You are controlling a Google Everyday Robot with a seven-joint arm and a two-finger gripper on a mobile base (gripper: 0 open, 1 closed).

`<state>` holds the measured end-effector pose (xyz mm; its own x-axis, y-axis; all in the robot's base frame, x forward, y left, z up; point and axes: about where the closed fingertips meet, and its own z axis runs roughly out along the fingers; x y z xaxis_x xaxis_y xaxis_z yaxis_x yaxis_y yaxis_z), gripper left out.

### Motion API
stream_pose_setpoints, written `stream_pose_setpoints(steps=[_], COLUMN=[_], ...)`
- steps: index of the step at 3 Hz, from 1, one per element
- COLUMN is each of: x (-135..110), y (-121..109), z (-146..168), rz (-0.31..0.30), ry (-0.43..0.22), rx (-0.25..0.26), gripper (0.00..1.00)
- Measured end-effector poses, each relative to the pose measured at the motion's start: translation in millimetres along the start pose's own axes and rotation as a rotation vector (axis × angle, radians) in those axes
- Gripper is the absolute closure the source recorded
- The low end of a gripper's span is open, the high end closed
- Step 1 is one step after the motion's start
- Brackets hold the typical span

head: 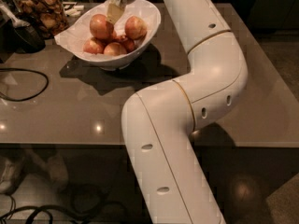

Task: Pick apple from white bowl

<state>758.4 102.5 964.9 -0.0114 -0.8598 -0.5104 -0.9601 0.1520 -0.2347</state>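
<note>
I see my cream-tipped gripper above the white bowl. The apple is golden-orange, blushed red; the table glossy grey-brown.

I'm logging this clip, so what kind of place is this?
Probably an office kitchenette or break area: a white bowl of apples and a snack jar on a glossy table. The gripper hangs over the bowl.
</note>
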Motion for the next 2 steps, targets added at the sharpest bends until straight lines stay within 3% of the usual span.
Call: stream_pose_setpoints(steps=[1,2], x=[0.0,0.0], y=[0.0,0.0], z=[0.0,0.0], rz=[0.000,0.000], ry=[0.000,0.000], rx=[0.000,0.000], gripper=[0.82,0.57])
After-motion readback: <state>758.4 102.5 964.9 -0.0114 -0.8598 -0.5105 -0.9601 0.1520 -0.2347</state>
